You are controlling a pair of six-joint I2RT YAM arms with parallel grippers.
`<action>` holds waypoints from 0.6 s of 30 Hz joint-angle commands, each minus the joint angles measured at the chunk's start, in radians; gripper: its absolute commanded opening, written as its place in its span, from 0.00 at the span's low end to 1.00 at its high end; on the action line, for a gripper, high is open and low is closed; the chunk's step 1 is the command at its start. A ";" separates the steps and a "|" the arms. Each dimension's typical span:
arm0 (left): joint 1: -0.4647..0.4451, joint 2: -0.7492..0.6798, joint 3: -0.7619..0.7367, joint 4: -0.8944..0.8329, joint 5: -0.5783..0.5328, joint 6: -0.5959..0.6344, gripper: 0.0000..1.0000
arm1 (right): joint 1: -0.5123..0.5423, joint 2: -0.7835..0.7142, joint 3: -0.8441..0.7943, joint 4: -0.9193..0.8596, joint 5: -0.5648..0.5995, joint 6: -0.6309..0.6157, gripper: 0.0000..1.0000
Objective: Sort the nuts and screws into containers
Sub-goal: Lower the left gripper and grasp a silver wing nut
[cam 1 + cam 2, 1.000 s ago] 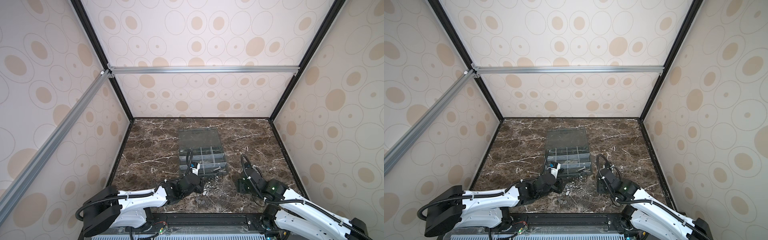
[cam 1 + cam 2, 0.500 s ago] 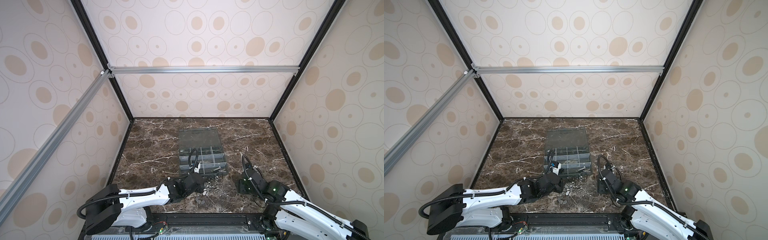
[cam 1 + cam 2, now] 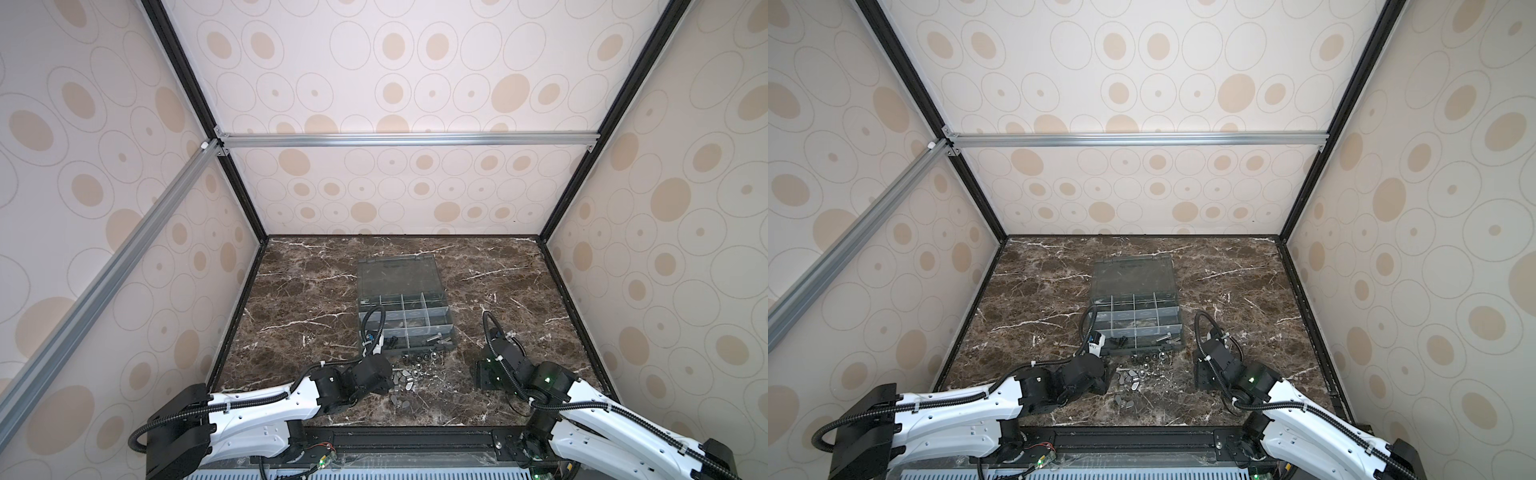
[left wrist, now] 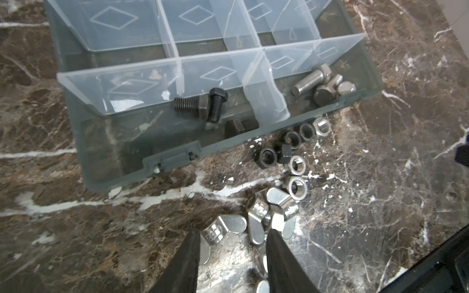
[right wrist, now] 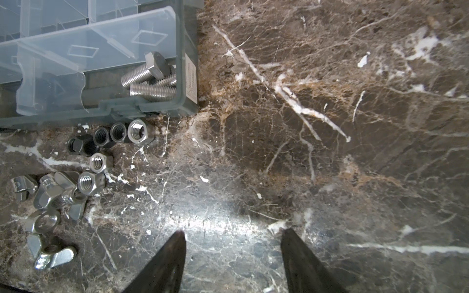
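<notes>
Our left gripper (image 4: 232, 241) has drawn back from the box (image 4: 172, 157) and now sits low over the nuts (image 4: 256, 223) on the desk (image 5: 330, 126), jaws part spread astride two winged ones, pinching nothing; black and silver screws (image 4: 217, 104) lie in the box's near compartments; our right gripper (image 5: 232, 236) stays spread above the desk, right of the nuts
</notes>
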 commanded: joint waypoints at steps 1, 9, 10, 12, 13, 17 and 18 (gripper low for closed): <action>-0.005 -0.008 -0.014 -0.053 0.008 0.002 0.44 | -0.005 -0.003 -0.013 -0.003 0.004 0.015 0.64; -0.006 0.066 -0.017 -0.031 0.031 0.032 0.45 | -0.006 0.004 -0.020 -0.002 0.003 0.015 0.64; -0.005 0.083 -0.013 -0.035 0.034 0.036 0.45 | -0.005 0.001 -0.022 -0.003 0.003 0.017 0.64; -0.005 0.123 0.000 -0.048 0.035 0.043 0.45 | -0.006 -0.005 -0.025 -0.006 0.005 0.021 0.64; -0.005 0.141 0.009 -0.054 0.033 0.048 0.45 | -0.005 -0.010 -0.030 -0.007 0.007 0.023 0.64; -0.008 0.190 0.035 -0.056 0.015 0.071 0.46 | -0.005 -0.033 -0.043 -0.011 0.010 0.032 0.64; -0.007 0.198 0.039 -0.051 0.011 0.077 0.46 | -0.005 -0.037 -0.046 -0.013 0.011 0.035 0.64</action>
